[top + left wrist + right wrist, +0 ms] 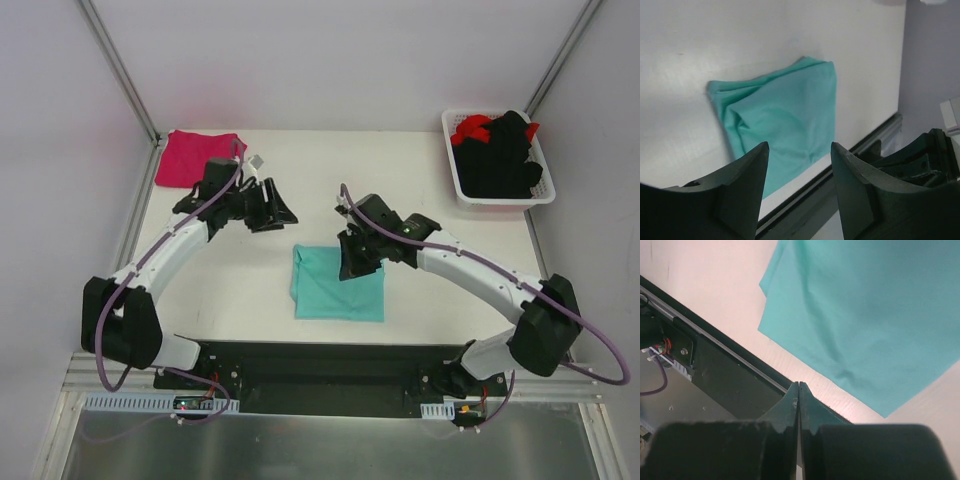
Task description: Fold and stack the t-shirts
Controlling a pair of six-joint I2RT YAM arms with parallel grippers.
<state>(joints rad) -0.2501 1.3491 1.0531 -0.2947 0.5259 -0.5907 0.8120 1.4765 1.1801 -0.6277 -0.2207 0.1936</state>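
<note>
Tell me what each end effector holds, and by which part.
Nothing is held. The left end effector is open and empty; the right end effector is shut on nothing. The teal t-shirt lies free.

1. My right gripper (798, 388) sits at six o'clock, both fingers pressed flat together with nothing between them.
2. The teal t-shirt (865, 305) fills the frame from twelve to three o'clock. It lies folded flat, one corner pointing toward five o'clock, clear of my fingertips.
3. The pale table (705, 270) shows at eleven o'clock.
4. A black base plate (725, 375) runs diagonally through eight o'clock, with a purple cable (664, 379) at nine o'clock.
</note>
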